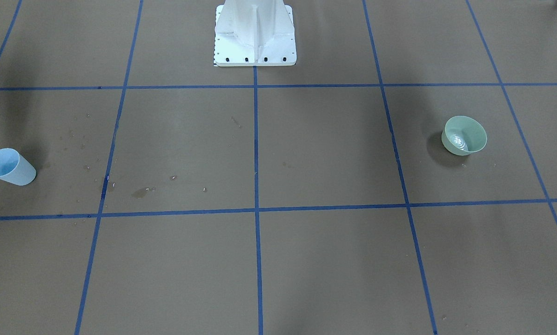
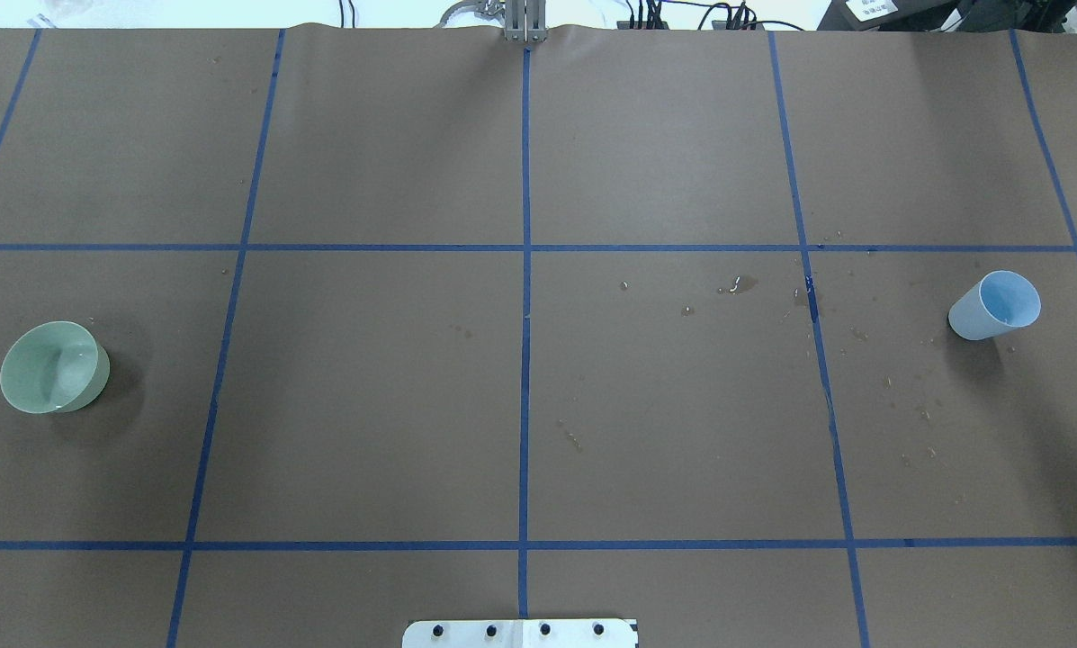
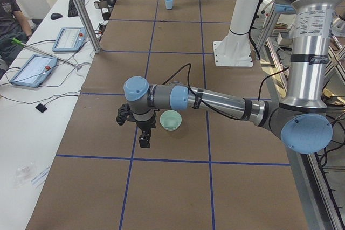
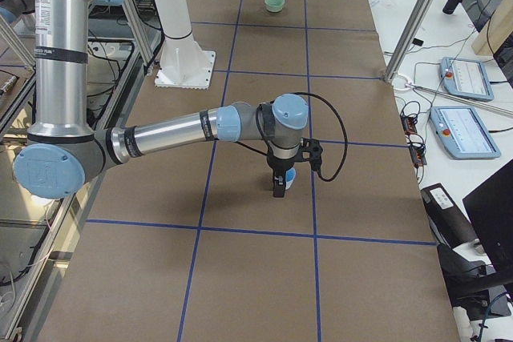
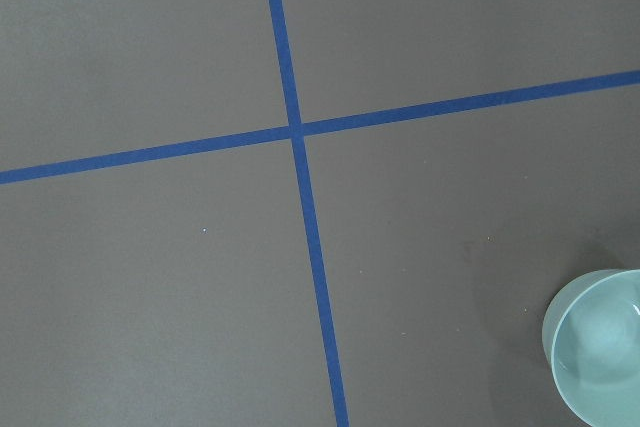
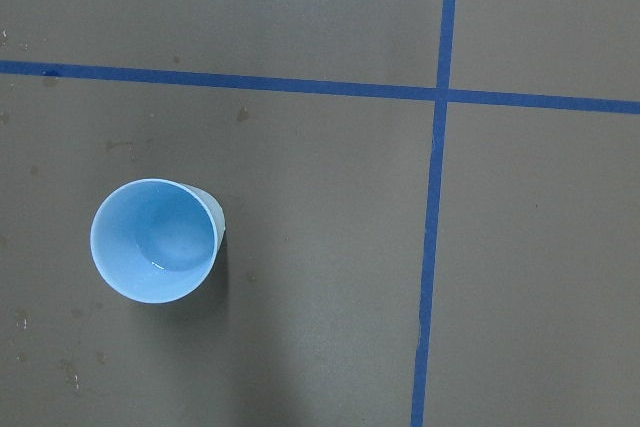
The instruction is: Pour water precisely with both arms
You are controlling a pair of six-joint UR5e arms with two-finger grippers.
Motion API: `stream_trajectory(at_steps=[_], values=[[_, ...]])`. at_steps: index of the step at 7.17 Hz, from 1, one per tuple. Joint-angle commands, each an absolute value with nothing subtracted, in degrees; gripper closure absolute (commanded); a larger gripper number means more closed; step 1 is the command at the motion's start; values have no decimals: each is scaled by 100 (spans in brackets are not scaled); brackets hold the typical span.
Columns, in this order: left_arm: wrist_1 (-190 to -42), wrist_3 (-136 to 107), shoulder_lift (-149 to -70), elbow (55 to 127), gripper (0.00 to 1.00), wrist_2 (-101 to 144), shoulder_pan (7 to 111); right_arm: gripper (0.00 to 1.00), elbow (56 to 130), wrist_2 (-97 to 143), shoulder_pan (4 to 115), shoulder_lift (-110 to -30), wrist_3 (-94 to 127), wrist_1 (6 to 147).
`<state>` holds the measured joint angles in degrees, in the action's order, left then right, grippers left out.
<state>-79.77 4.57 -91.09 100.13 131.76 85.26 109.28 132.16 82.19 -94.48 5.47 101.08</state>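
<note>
A pale green bowl [image 2: 52, 367] stands on the brown table on my left side, with water [image 1: 457, 139] showing as whitish ripples inside it. A light blue cup [image 2: 995, 306] stands upright on my right side. In the exterior left view my left gripper [image 3: 143, 143] hangs high beside the bowl [image 3: 171, 120], apart from it. In the exterior right view my right gripper [image 4: 278, 190] hangs high in front of the cup [image 4: 289, 175]. I cannot tell whether either gripper is open or shut. The wrist views show the bowl [image 5: 600, 347] and the cup [image 6: 155, 240] from above, with no fingers in them.
The white pedestal [image 1: 255, 32] stands at the table's robot side. Small wet spots [image 2: 736, 286] lie on the paper between centre and cup. Blue tape lines [image 2: 525, 360] grid the table. A side table with control pendants [image 3: 32, 68] and a seated person [image 3: 8, 20] flanks it.
</note>
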Motion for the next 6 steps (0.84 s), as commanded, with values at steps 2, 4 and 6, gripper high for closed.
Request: stream_trajectory(at_steps=[2, 4, 6], values=[[-7998, 457, -9044, 10046, 1, 13332, 8552, 1, 10934, 13219, 8130, -9448, 571, 10107], [-7989, 466, -9044, 10046, 0, 13324, 8561, 1, 10934, 13219, 8130, -9448, 571, 10064], [-7989, 457, -9053, 9993, 0, 13307, 8560, 1, 10925, 13210, 8130, -9448, 571, 9984]])
